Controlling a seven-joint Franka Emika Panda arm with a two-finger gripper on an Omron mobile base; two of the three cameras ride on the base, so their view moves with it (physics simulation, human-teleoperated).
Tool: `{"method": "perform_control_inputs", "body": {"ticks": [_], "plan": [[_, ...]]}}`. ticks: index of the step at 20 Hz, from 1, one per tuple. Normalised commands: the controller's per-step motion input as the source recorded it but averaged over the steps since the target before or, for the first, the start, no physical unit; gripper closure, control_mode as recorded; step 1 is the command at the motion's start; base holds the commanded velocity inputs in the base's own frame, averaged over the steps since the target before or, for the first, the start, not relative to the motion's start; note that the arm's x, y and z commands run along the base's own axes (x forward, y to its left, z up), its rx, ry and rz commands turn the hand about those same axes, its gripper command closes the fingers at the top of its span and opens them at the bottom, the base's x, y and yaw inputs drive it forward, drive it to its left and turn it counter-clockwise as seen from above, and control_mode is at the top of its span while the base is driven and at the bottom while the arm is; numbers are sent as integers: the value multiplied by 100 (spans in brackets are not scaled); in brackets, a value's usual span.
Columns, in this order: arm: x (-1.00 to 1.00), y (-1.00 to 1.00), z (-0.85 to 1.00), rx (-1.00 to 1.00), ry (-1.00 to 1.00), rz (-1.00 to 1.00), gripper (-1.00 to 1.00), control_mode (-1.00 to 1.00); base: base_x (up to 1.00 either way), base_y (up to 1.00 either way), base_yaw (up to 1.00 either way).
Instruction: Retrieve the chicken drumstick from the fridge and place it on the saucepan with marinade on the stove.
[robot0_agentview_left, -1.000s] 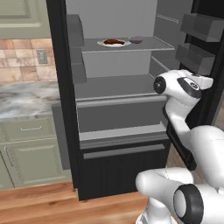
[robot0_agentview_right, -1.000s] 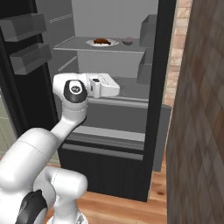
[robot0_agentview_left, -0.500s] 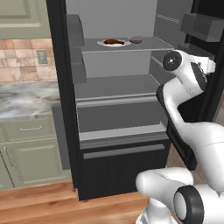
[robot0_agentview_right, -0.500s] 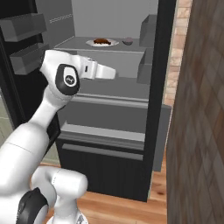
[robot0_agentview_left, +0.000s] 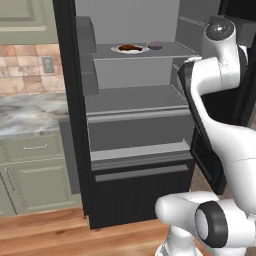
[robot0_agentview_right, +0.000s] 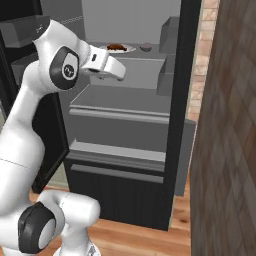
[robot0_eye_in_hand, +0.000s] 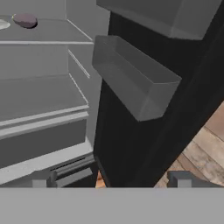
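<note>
The fridge (robot0_agentview_left: 70, 125) stands open, its grey shelves bare apart from the top one. There the chicken drumstick (robot0_agentview_left: 129, 47) (robot0_agentview_right: 116, 46) lies as a small reddish-brown lump on a white plate (robot0_agentview_right: 127, 49), with a dark purple rounded item (robot0_agentview_left: 156, 44) (robot0_eye_in_hand: 25, 19) beside it. My gripper (robot0_agentview_right: 120, 74) is open and holds nothing. It hangs in front of the fridge, just below the top shelf and to the left of the drumstick in the right base view. In the hand view the gripper (robot0_eye_in_hand: 109, 181) points down towards the right door. The saucepan and the stove are out of view.
A grey door bin (robot0_eye_in_hand: 135, 83) juts out close ahead of the hand. Left of the fridge run a marble counter (robot0_agentview_left: 30, 117) and green cabinets (robot0_agentview_left: 35, 170). A brown wooden panel (robot0_agentview_right: 225, 125) closes the right side. Wooden floor (robot0_agentview_left: 50, 230) lies below.
The arm has risen and stretched upward, lifting the hand from middle-shelf height to just below the top shelf. The jaws stayed open. Nothing in the fridge moved.
</note>
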Motion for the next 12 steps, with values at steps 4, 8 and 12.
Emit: {"method": "perform_control_inputs", "body": {"ticks": [4,8,12], "plan": [[-34,25,0,19,0,19,-100,-100,0,0,0],[-44,42,-4,14,0,23,-100,-100,0,0,0],[-31,31,-24,14,-1,23,-100,-100,0,0,0]]}}
